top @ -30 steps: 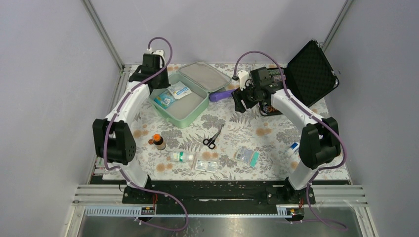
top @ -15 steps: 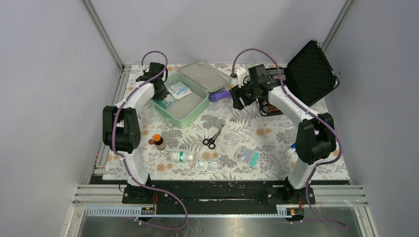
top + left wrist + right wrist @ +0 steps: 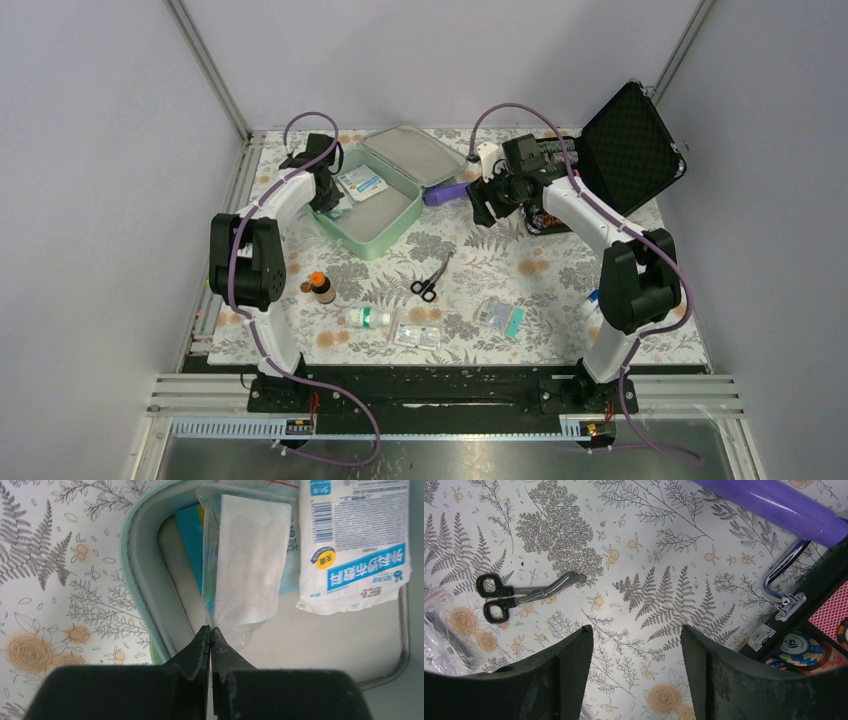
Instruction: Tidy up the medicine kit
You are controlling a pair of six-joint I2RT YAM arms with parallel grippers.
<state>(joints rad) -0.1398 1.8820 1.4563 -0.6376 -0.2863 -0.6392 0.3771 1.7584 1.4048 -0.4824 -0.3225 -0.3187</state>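
From above, the mint-green medicine kit [image 3: 392, 208] lies open at the far left of the table with its lid thrown back. The left gripper [image 3: 326, 198] dips into its left corner. The right gripper [image 3: 482, 208] hangs near a purple tube [image 3: 447, 192] and an open black case [image 3: 625, 150].

The left wrist view shows the jaws clenched on the edge of a clear pouch [image 3: 247, 570], which stands on edge inside the kit's grey tray beside a white packet [image 3: 352, 545]. To do this well, I would lay the pouch flat, clear of the rim, and let go only once it rests on the tray floor.

In the right wrist view the jaws are spread and grasp nothing. Scissors [image 3: 524, 594] lie to the left on the cloth.

A fern-and-flower tablecloth [image 3: 470, 270] covers the table, and plain grey walls [image 3: 100, 150] enclose it.
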